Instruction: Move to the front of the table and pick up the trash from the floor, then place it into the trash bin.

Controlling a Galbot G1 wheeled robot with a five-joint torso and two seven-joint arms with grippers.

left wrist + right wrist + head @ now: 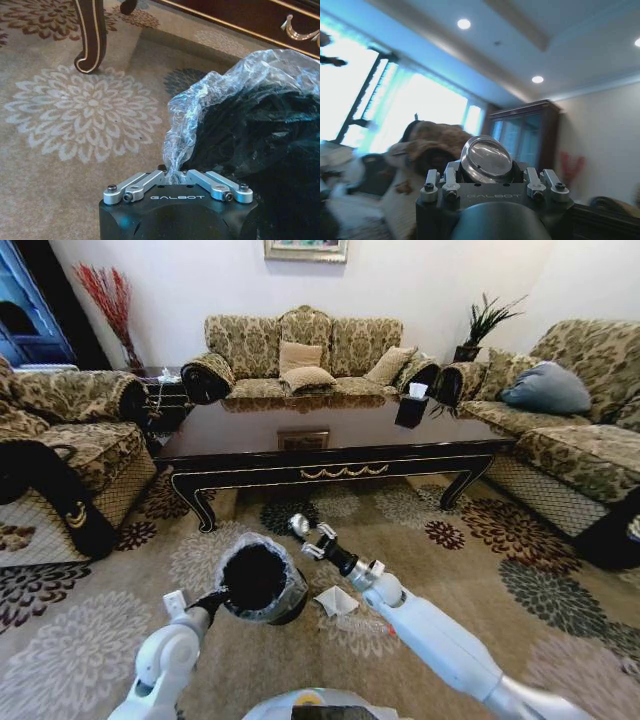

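Observation:
The trash bin (258, 580), black with a crinkled clear bag over its rim, stands on the carpet just in front of me. My left gripper (215, 598) is shut on the bag at the bin's near-left rim; in the left wrist view the gripper (172, 175) pinches a fold of the bag (210, 95). Beyond the bin's right rim my right gripper (303, 531) is raised, tilted upward and shut on a silvery metal can (298, 524). The right wrist view has the metal can (486, 159) clamped in the gripper (487, 171). A white folded tissue (337, 600) lies on the floor right of the bin. The table (340, 440) stands ahead.
Patterned sofas flank the table on the left (70, 430), behind (300, 360) and on the right (580, 440). A small black tissue box (412, 408) sits on the tabletop. A curved table leg (90, 35) stands on the flowered carpet (480, 530) in front of the table.

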